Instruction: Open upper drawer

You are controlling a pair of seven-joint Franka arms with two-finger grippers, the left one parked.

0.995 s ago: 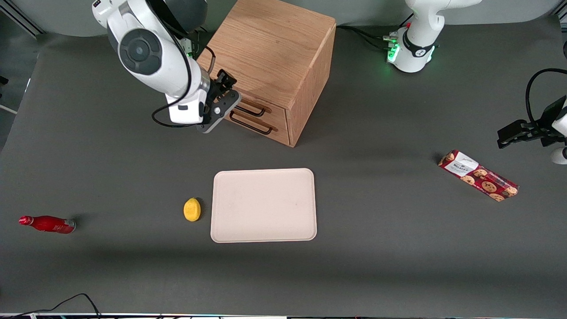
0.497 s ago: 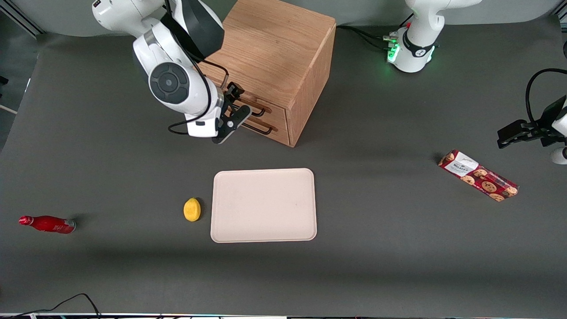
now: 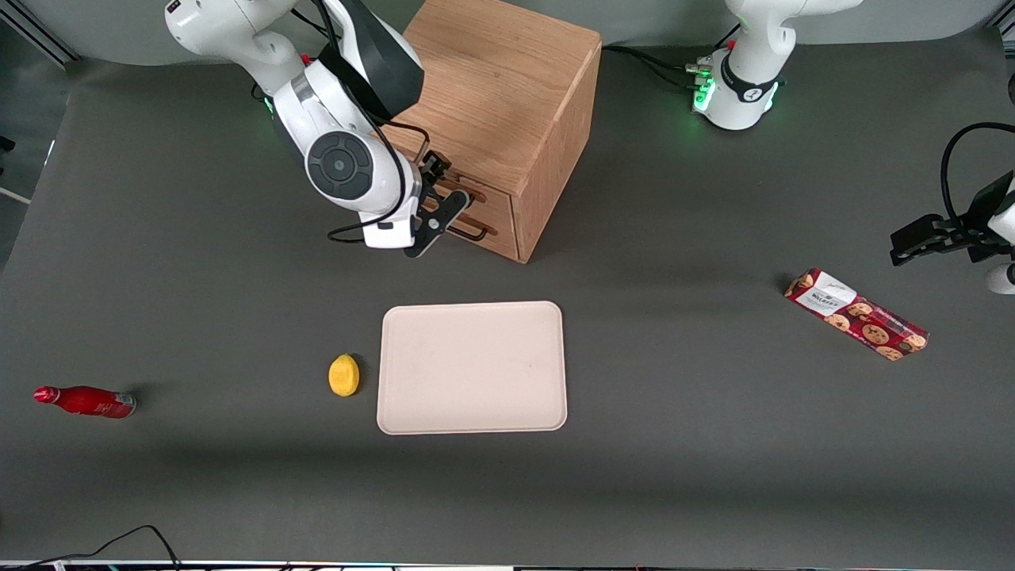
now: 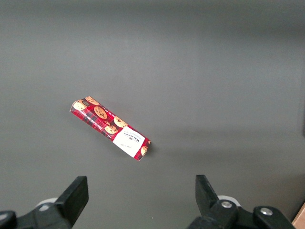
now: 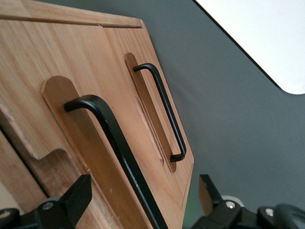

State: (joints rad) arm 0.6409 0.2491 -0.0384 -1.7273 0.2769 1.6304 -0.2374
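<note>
The upper drawer [image 3: 493,200] is the upper of two in the light oak cabinet [image 3: 492,87], and it sits flush with the cabinet's front. Its thin black bar handle [image 5: 116,143] runs between my gripper's fingers in the right wrist view. My gripper [image 3: 449,193] is right in front of the drawer fronts and is open, with one finger on each side of that handle [image 5: 143,195]. Neither finger touches the bar. The lower drawer's handle [image 5: 164,112] lies just beside it, nearer the table.
A beige tray [image 3: 473,367] lies nearer the front camera than the cabinet, with a yellow lemon [image 3: 343,374] beside it. A red bottle [image 3: 86,401] lies toward the working arm's end. A red cookie box [image 3: 856,314] lies toward the parked arm's end.
My arm has swung along the cabinet's front toward the handles. The gripper went from beside the drawer fronts to straddling the upper handle. The drawer has not moved.
</note>
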